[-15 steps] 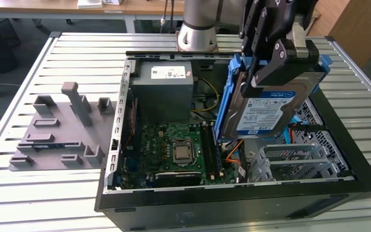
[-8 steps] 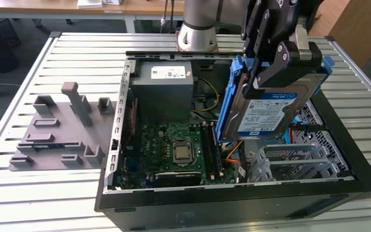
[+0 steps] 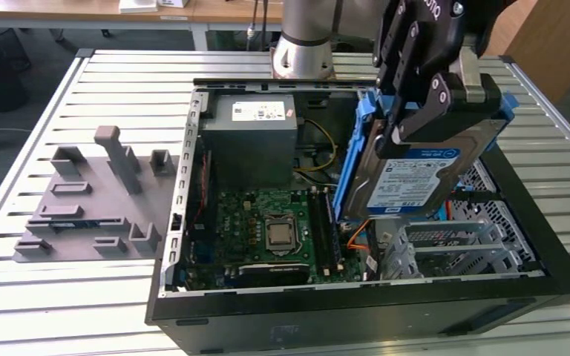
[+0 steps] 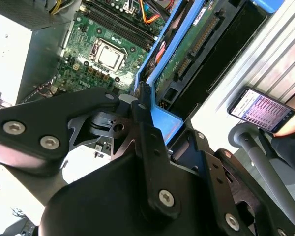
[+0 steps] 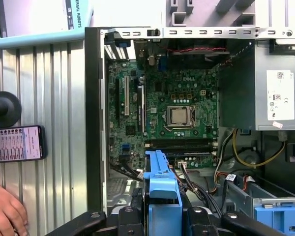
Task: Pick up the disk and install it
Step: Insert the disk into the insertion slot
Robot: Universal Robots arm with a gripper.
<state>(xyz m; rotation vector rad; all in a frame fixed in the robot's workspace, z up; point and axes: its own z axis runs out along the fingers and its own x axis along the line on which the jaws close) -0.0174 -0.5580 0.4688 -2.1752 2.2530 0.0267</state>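
The pincer (image 3: 415, 127) is closed on the disk (image 3: 418, 178) and grips it at its upper end. The disk touches no surface. It hangs above the open case (image 3: 364, 305), on the exterior view's right half.

Key relation: the disk extends downward from the pincer. Its long axis runs steeply down and is tilted off vertical, so the lower end leans toward the motherboard (image 3: 265, 222). That lower end sits over the line where the motherboard meets the cage (image 3: 463, 248). The cage lies below it, toward the exterior view's right. The labelled face is turned toward the exterior camera. In the second wrist view the motherboard, a green circuit board (image 4: 196, 44), shows beside the blue frame (image 4: 162, 118) rails.

Arm pose: the wrist stands above the case with the pincer directed down into the opening. In the first wrist view the frame's end sits between the fingers (image 5: 132, 211), with the motherboard straight ahead. The case rests on the bench (image 3: 67, 297).
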